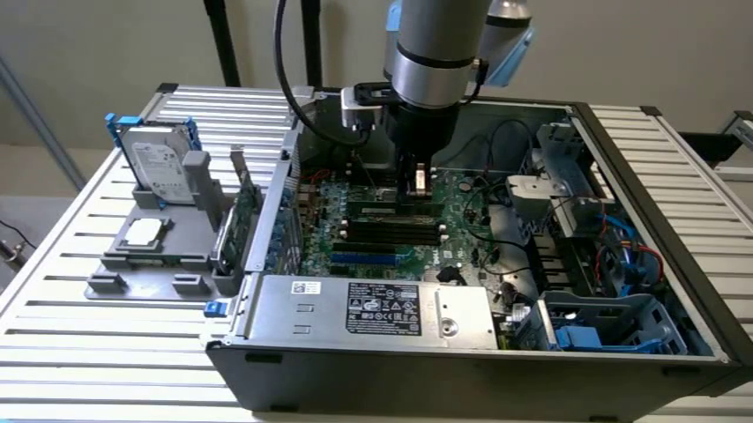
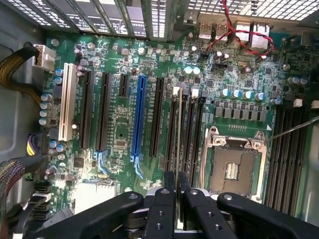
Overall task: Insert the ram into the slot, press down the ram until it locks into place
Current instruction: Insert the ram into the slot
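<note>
Pincer (image 2: 177,185) clamped on ram (image 2: 179,129), edge-on along slot (image 2: 172,134) from wrist; from exterior, mid-frame, low over motherboard (image 1: 461,231).

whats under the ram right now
The ram, gripped edge-on by the gripper, hangs over the parallel black slots on the green motherboard, next to the silver processor socket. Its own edge covers the slot directly beneath, so whether it has entered cannot be seen.
</note>
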### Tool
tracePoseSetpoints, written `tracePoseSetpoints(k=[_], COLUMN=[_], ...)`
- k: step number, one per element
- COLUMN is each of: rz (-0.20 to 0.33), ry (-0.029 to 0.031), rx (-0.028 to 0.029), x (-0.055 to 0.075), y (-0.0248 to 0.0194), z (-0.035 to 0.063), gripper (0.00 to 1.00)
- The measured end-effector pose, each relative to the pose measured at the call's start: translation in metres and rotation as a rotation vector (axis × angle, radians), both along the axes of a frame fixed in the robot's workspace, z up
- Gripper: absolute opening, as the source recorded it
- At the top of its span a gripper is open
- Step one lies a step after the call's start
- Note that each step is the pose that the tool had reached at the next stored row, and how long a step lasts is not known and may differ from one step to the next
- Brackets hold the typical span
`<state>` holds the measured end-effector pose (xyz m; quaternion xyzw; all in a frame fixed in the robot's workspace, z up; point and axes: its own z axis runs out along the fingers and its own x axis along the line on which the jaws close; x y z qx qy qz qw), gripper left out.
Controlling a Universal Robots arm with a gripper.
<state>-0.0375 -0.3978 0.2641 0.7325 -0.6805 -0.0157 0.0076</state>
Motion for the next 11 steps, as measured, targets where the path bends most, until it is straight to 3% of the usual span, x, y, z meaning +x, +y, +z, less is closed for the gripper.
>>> tracePoseSetpoints(k=[11], rz=[0.0], ry=[-0.025], rx=[-0.0021], x=[-0.002], y=[0.0], z=[-0.0188], gripper=[0.14])
